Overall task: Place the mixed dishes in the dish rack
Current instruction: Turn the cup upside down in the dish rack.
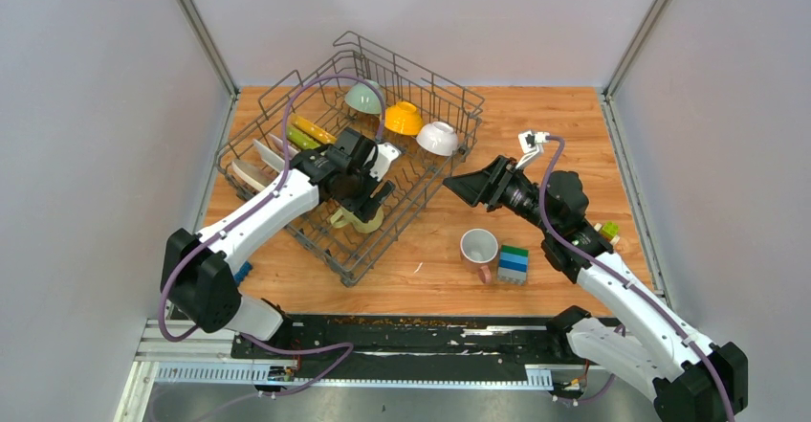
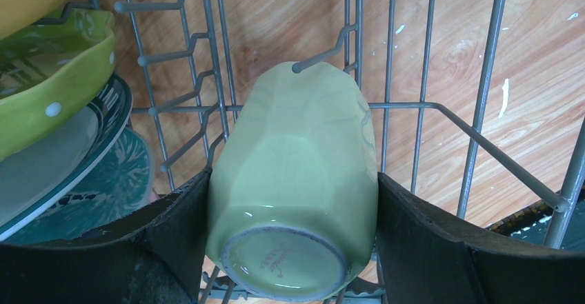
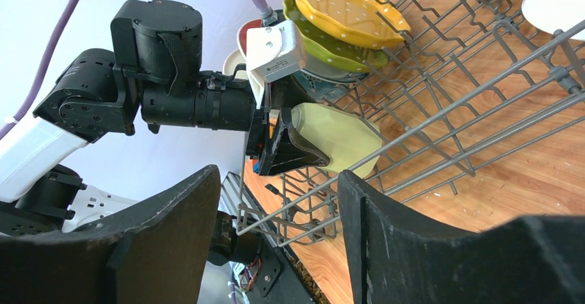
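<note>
My left gripper (image 1: 363, 202) reaches into the grey wire dish rack (image 1: 461, 94) and is shut on the pale yellow mug (image 2: 296, 173). Its fingers (image 2: 172, 235) press both sides of the mug, which is tipped with its base toward the camera, among the tines near the rack's front corner. The mug also shows in the right wrist view (image 3: 338, 135). My right gripper (image 1: 469, 185) is open and empty, above the table just right of the rack. The white pink-handled mug (image 1: 479, 249) stands upright on the table.
Plates, among them a scalloped yellow one (image 3: 348, 7), stand in the rack's left side. Pale green (image 1: 363, 98), yellow-orange (image 1: 405, 117) and white (image 1: 437, 138) bowls sit at its back. Stacked green-blue blocks (image 1: 514, 263) stand beside the white mug.
</note>
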You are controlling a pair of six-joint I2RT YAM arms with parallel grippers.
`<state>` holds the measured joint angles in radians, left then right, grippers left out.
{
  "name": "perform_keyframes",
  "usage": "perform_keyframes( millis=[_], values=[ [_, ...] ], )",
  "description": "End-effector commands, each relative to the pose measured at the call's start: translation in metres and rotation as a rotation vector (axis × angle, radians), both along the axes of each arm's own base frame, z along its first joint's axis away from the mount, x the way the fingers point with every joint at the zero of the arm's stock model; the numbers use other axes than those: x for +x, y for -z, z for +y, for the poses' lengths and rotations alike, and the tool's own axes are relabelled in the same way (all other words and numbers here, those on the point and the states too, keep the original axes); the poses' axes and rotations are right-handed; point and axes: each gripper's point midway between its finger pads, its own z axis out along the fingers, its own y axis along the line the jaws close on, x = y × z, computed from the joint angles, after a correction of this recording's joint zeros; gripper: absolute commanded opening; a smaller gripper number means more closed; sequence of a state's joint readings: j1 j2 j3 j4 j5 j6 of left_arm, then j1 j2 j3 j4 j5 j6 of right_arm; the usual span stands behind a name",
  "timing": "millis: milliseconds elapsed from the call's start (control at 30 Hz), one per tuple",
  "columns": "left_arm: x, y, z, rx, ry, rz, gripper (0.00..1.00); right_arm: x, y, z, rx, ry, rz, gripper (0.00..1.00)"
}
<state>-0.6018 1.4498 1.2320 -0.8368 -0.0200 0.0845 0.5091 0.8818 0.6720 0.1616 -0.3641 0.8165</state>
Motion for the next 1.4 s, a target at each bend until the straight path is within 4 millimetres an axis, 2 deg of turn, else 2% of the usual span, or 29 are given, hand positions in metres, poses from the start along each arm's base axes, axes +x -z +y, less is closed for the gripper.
perform_keyframes(
  millis=[0,233,333,600,733,833,1000,1200,1267,1367],
  values=[
    [0.007,-0.015,0.005,0.014,-0.031,-0.042,0.70,0.002,-0.009,-0.003,0.008,0.019,-0.033,0.64],
    [0.007,-0.015,0.003,-0.003,-0.036,-0.044,0.79,0.002,-0.008,-0.003,0.005,0.017,-0.033,0.64],
    [0.007,-0.017,0.001,-0.013,-0.036,-0.045,0.87,0.002,-0.008,-0.003,0.005,0.015,-0.033,0.64],
    [0.009,-0.021,-0.002,-0.037,-0.039,-0.060,0.99,0.002,-0.008,-0.004,0.004,0.020,-0.032,0.64],
    [0.007,-0.021,-0.004,-0.044,-0.031,-0.057,0.97,0.002,-0.007,-0.004,0.002,0.022,-0.032,0.64],
    [0.007,-0.024,-0.006,-0.059,-0.024,-0.059,0.86,0.002,-0.007,-0.004,0.000,0.022,-0.030,0.64],
    [0.004,-0.031,-0.012,-0.104,0.004,-0.066,0.80,0.004,-0.004,-0.004,-0.005,0.027,-0.022,0.64],
    [0.001,-0.037,-0.021,-0.158,0.034,-0.078,0.82,0.004,-0.003,-0.004,-0.004,0.028,-0.020,0.64],
    [0.001,-0.035,-0.021,-0.161,0.032,-0.074,0.90,0.004,-0.003,-0.004,-0.004,0.029,-0.017,0.64],
    [0.003,-0.027,-0.016,-0.115,0.009,-0.052,0.93,0.004,-0.003,-0.004,-0.002,0.028,-0.016,0.64]
  ],
)
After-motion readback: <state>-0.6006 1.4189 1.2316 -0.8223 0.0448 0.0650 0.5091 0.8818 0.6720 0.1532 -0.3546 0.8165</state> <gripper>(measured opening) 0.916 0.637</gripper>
